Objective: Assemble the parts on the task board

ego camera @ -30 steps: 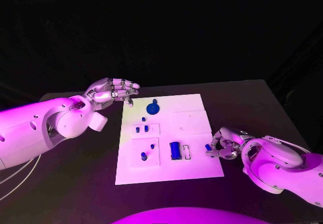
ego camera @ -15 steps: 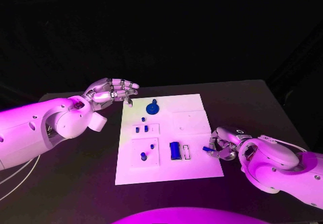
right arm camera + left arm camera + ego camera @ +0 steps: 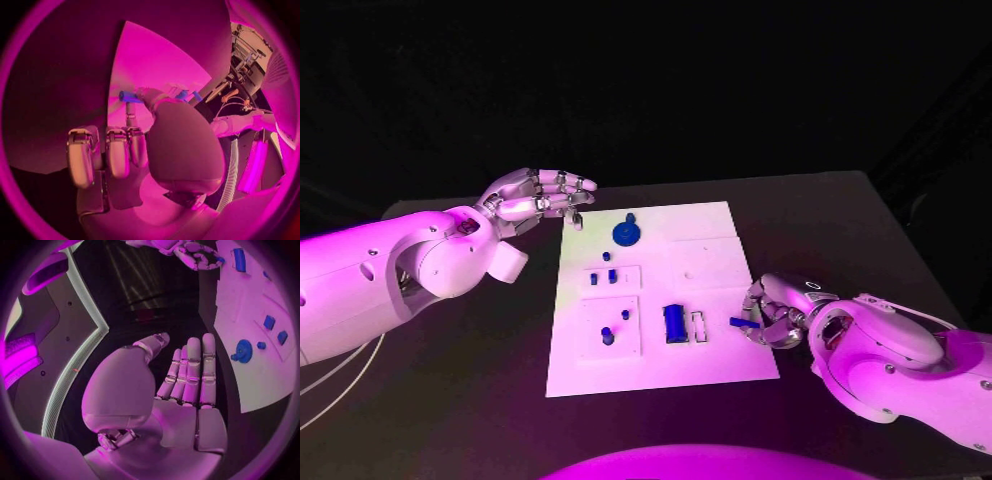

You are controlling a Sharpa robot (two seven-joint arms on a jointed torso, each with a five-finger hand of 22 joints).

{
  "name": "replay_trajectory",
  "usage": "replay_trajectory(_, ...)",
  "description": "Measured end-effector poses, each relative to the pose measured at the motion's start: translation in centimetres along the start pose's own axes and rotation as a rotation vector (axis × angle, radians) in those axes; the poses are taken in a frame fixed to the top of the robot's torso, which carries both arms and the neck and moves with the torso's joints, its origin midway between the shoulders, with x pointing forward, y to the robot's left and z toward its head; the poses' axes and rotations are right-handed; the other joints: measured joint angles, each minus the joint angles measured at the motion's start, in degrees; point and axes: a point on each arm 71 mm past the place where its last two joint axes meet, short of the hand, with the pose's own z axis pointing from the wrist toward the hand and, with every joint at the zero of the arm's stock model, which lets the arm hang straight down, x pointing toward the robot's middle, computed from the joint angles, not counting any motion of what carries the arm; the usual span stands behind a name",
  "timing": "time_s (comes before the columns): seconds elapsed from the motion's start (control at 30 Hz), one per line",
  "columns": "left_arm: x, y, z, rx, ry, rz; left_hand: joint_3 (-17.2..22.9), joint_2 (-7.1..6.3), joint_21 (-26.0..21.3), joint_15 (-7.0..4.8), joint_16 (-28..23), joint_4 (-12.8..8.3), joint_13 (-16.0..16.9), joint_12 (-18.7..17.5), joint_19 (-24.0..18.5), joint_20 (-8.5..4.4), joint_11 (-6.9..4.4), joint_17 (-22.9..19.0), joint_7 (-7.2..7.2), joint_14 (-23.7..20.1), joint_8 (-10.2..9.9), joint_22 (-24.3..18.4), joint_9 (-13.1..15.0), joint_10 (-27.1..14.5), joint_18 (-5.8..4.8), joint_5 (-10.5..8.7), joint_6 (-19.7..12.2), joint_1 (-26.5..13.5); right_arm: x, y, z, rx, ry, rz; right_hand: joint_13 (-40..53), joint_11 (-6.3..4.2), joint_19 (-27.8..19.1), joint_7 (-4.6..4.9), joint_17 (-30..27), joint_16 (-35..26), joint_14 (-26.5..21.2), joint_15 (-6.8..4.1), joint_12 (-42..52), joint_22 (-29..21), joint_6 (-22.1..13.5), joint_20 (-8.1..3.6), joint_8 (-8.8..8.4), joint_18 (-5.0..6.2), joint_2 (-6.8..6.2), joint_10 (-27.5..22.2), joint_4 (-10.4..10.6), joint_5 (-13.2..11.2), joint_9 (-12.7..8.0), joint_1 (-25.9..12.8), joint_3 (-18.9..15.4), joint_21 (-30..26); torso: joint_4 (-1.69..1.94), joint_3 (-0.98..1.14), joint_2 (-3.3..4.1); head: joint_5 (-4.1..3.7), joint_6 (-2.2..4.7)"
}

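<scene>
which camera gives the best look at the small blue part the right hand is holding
The right wrist view: the small blue part sticks out clearly from the right hand's fingers, over the task board. The head view shows it small, at the board's right edge. The left wrist view shows it tiny, near the rim.

left hand (image 3: 535, 194): empty, fingers straight | right hand (image 3: 777, 311): fingers apparently pinching

Left silver many-fingered hand (image 3: 181, 390) with fingers extended side by side, holding nothing, above the black surface (image 3: 156, 315). Beside it lies the white rectangular task board (image 3: 250, 355), carrying a round blue part (image 3: 242, 350) and small blue square parts (image 3: 269, 322). The right hand (image 3: 199, 254) pinches a small blue piece (image 3: 219, 260) near a long blue block (image 3: 239, 260).
</scene>
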Motion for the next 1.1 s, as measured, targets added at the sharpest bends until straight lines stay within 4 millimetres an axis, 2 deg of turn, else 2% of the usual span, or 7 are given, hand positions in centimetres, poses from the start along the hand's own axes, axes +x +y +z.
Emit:
replay_trajectory(0.23,0.0,0.0,0.0,0.0,0.0,0.0,0.0,0.23,-0.2,0.0,0.0,0.0,0.0,0.0,0.0,0.0,0.0,0.0,0.0,0.0,0.2,-0.1,0.0,0.0,0.0,0.0,0.0,0.2,-0.2,1.1,-0.1,0.007,0.017,0.124,0.0,0.0,0.0,0.14,0.0,0.0,0.0,0.0,0.2,0.0,-0.2,0.0,0.0,0.0,0.34,0.0,0.1,0.7,0.0,-1.5,0.4,0.0,-0.02,0.01,0.02,-0.04,-0.11)
replay_trajectory(0.5,0.1,0.0,0.0,0.0,0.001,0.0,0.0,0.23,-0.2,0.0,0.0,0.0,0.0,0.2,0.2,-0.21,0.0,0.0,0.0,0.0,0.3,-0.1,0.0,0.0,0.0,0.0,0.0,0.2,0.6,2.2,0.6,0.021,0.063,0.23,0.0,0.0,0.0,0.05,0.0,0.0,0.0,0.0,0.2,0.0,-0.7,0.01,0.0,0.0,0.56,0.0,-0.9,0.7,0.0,-4.0,2.8,0.0,-0.06,0.02,0.03,-0.19,-0.2)
replay_trajectory(0.7,0.1,0.0,0.0,0.0,0.001,0.0,0.0,0.23,-0.2,0.0,0.0,0.0,0.0,0.2,0.2,-0.21,0.0,0.0,0.0,0.0,0.3,-0.1,0.0,0.0,0.0,0.0,0.0,0.2,1.3,2.7,1.2,0.032,0.091,0.263,0.0,0.01,0.0,0.15,0.0,0.0,0.0,0.0,0.2,0.0,-0.8,0.01,0.0,0.0,0.86,0.0,0.1,0.7,0.0,-6.2,3.4,0.0,-0.04,0.02,0.03,-0.23,-0.32)
replay_trajectory(0.9,0.0,0.0,-0.1,0.0,0.001,0.0,0.0,0.48,-0.2,0.0,0.0,0.0,0.0,0.2,0.2,-0.21,0.0,0.0,0.0,0.0,0.3,-0.1,0.0,0.0,0.0,0.0,0.0,0.5,1.8,2.9,1.7,0.041,0.108,0.278,0.0,0.01,0.0,0.25,0.0,0.0,0.0,0.0,0.2,0.0,-0.9,0.01,0.03,0.0,1.13,0.0,0.3,0.9,0.0,-6.7,3.5,0.0,0.0,0.03,0.03,-0.21,-0.4)
replay_trajectory(1.1,0.0,0.0,-0.1,-0.001,0.001,0.0,0.3,0.48,-0.2,0.0,0.0,0.0,0.0,0.2,0.2,-0.21,0.0,0.0,0.0,0.0,0.3,-0.1,0.0,0.0,0.0,0.0,0.0,0.5,2.1,3.2,2.0,0.043,0.123,0.286,0.0,0.01,0.0,0.31,0.0,0.0,0.0,0.0,0.4,0.0,-1.0,0.01,1.19,0.0,0.47,0.0,0.8,0.7,0.3,-8.1,3.3,0.0,-0.02,0.04,0.03,-0.17,-0.44)
